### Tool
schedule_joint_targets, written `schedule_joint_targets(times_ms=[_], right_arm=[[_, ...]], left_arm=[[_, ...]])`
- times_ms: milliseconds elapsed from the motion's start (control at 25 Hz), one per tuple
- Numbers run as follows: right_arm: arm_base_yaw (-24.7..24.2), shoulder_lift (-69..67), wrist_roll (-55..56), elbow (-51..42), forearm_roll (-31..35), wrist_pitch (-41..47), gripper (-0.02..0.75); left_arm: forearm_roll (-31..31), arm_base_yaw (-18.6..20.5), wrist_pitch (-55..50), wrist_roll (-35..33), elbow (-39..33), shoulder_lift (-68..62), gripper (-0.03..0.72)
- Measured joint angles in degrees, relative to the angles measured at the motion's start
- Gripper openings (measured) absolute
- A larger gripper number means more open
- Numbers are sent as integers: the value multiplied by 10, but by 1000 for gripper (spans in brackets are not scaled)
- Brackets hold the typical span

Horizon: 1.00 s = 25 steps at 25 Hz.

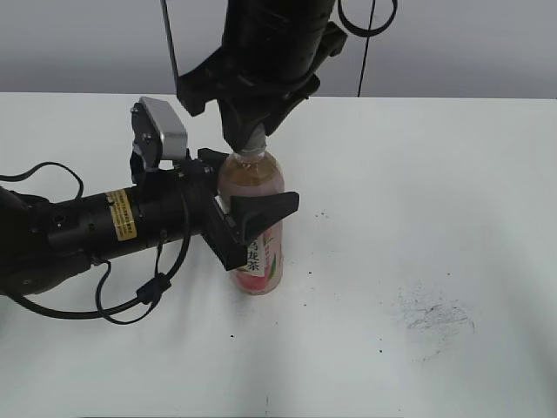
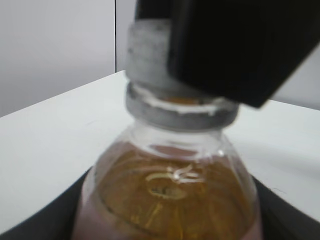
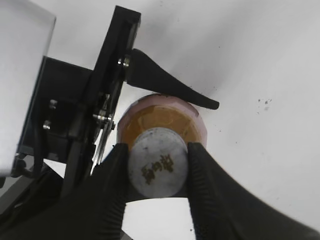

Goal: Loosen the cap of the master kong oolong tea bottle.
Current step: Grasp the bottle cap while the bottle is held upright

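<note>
The master kong oolong tea bottle (image 1: 258, 252) stands upright on the white table, amber tea above a pink-and-white label. My left gripper (image 1: 246, 212) is shut on the bottle's body from the left; in the left wrist view the bottle's shoulder (image 2: 170, 195) fills the frame between the dark jaws. My right gripper (image 1: 251, 131) comes down from above and is shut on the cap (image 3: 158, 162), a finger on each side. The grey cap (image 2: 147, 55) also shows in the left wrist view, partly hidden by a black finger.
The white table (image 1: 418, 218) spreads to the right and front, with a grey scuff mark (image 1: 432, 315) at the front right. The left arm's body and cables (image 1: 87, 231) lie along the table at left. A grey wall runs behind.
</note>
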State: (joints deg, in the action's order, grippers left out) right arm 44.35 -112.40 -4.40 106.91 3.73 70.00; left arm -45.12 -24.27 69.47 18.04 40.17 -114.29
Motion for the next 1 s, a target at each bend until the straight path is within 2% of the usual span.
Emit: schedule_joint_targets(times_ms=[680, 800, 1000], right_arm=[[0, 0, -69, 0, 0, 0, 271], [0, 0, -114, 0, 0, 0, 271], [0, 0, -259, 0, 0, 0, 271]], left_arm=[[0, 0, 0, 0, 0, 0, 445], [0, 0, 0, 0, 0, 0, 445], [-2, 0, 1, -1, 0, 0, 445]])
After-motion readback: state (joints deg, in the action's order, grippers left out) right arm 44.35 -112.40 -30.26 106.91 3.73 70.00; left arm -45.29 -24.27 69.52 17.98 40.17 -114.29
